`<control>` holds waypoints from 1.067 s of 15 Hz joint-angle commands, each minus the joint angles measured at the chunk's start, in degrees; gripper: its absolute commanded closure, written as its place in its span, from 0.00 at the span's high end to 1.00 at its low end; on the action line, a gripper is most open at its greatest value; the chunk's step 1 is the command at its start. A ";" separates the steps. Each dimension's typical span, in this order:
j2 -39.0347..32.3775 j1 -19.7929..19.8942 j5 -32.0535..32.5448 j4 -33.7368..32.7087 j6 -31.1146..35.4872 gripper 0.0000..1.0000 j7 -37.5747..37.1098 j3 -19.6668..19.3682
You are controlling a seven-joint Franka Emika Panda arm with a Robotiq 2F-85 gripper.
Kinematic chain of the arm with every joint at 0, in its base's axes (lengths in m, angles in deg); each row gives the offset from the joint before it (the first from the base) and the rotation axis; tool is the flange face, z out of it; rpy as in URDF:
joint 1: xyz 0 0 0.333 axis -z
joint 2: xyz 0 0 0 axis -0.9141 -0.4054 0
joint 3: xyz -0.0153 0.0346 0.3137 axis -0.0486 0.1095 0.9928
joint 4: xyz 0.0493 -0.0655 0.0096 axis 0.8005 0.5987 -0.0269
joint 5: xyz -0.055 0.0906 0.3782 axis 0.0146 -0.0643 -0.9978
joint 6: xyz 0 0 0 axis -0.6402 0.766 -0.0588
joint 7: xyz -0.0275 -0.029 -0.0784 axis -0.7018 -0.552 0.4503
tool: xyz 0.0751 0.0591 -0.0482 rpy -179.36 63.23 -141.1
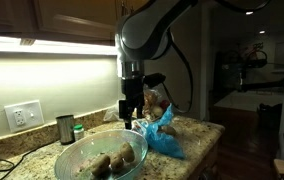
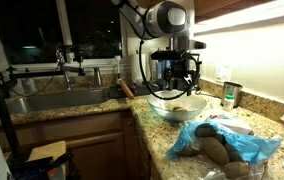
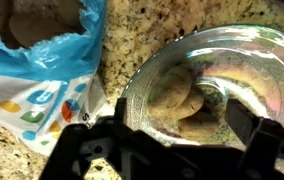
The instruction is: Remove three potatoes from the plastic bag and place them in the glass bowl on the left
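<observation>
Your gripper (image 1: pixel 130 120) hangs above the glass bowl (image 1: pixel 70 152), jaws spread wide and holding nothing. The potatoes (image 3: pixel 185 95) lie in the bowl (apparently three; the glass blurs the count). The plastic bag (image 2: pixel 252 148) sits just beside it, with more inside.

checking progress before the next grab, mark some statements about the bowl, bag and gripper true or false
1. The glass bowl has potatoes in it. True.
2. The gripper is holding a potato. False: it is open and empty, above the bowl.
3. The plastic bag is empty. False: potatoes lie inside it.
4. A metal cup stands near the bowl. True.
</observation>
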 commanded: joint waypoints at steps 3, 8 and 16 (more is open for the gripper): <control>7.47 0.52 2.20 6.88 -2.68 1.00 -3.24 -2.44; 9.44 1.85 2.79 9.25 -2.99 1.00 -4.67 -4.52; 8.54 4.55 2.91 10.05 -2.39 1.00 -5.76 -7.40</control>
